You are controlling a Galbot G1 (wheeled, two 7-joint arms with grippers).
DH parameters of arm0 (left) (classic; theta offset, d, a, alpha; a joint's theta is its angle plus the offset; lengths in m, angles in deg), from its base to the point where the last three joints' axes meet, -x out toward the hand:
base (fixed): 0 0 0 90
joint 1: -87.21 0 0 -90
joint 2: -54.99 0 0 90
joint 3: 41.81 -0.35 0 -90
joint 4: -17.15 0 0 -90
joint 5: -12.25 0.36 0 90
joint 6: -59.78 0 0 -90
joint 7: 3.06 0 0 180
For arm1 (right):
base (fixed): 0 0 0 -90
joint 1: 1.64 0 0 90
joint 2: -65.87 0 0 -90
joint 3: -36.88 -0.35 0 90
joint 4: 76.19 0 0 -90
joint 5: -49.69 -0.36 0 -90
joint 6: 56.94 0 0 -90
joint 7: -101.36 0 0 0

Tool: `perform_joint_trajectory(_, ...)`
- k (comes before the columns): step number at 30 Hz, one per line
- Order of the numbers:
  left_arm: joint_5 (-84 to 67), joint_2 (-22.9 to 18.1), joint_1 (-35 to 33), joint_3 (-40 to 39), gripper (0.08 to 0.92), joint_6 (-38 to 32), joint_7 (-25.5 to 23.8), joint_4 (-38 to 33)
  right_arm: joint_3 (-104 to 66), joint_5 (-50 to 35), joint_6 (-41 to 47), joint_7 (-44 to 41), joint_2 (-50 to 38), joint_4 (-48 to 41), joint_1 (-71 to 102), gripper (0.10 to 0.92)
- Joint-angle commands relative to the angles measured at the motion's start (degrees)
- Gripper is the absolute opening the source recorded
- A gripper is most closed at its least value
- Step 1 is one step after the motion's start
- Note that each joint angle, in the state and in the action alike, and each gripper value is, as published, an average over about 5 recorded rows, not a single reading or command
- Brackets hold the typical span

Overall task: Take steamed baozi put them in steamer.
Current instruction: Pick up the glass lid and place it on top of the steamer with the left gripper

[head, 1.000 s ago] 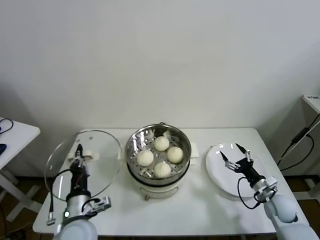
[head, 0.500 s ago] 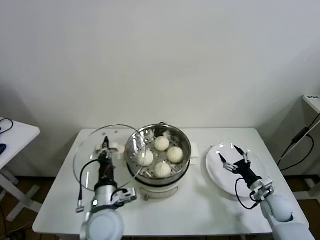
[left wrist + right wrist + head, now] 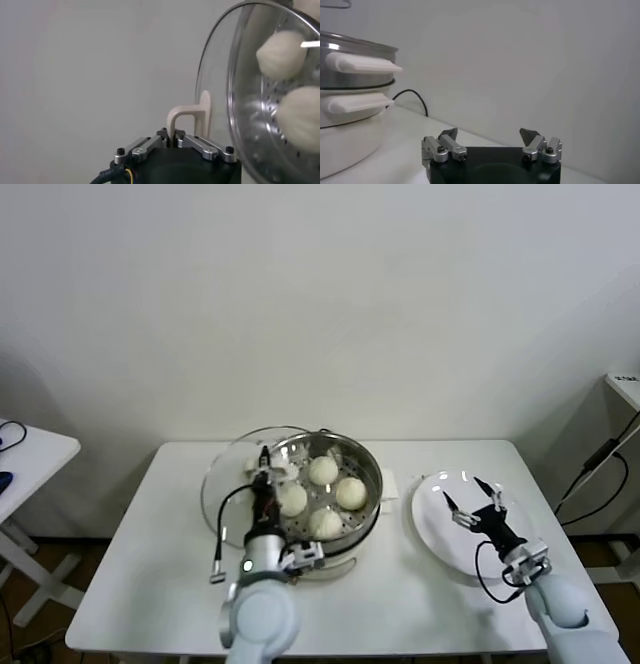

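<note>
The steamer [image 3: 372, 469] stands mid-table, a shiny steel pot on a white base, with several cream-white baozi [image 3: 323, 471] on its perforated tray. My left gripper [image 3: 266, 478] is shut on the white handle [image 3: 192, 116] of the round glass lid [image 3: 225, 496]. It holds the lid tilted at the steamer's left rim, overlapping the pot. Through the glass of the lid [image 3: 217, 85], two baozi [image 3: 281, 53] and the tray [image 3: 260, 117] show in the left wrist view. My right gripper [image 3: 476, 502] hovers open over the bare white plate [image 3: 440, 536], with nothing between its fingers [image 3: 451, 134].
A black power cord [image 3: 415, 97] runs behind the steamer's white base [image 3: 345, 135]. The steamer's side handles [image 3: 362, 62] jut toward the plate. A white side table [image 3: 25, 449] stands off to the left. The wall is close behind the table.
My left gripper has carried the glass lid rightward, from over the table's left side to the steamer's left rim. The right gripper has barely moved.
</note>
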Motion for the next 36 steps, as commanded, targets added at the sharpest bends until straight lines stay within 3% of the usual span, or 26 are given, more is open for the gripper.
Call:
perform_joint_trajectory(1, 2.51, -3.76, 5.86, -5.36, 0.152, 1.19, -3.14, 6.02, -0.56, 0.38, -0.09, -0.16, 0.12, -0.96, -0.22, 0.823)
perform_joint_trajectory(23, 2.85, -4.37, 8.29, -7.35, 0.152, 1.25, -2.88, 13.43, -1.87, 0.13, -0.21, -0.44, 0.96, -0.12, 0.65, 0.823)
perform_joint_trajectory(36, 2.89, -4.37, 9.46, -6.89, 0.152, 0.59, -3.06, 13.9, -2.75, 0.42, -0.33, -1.11, 1.48, -0.27, 0.99, 0.823)
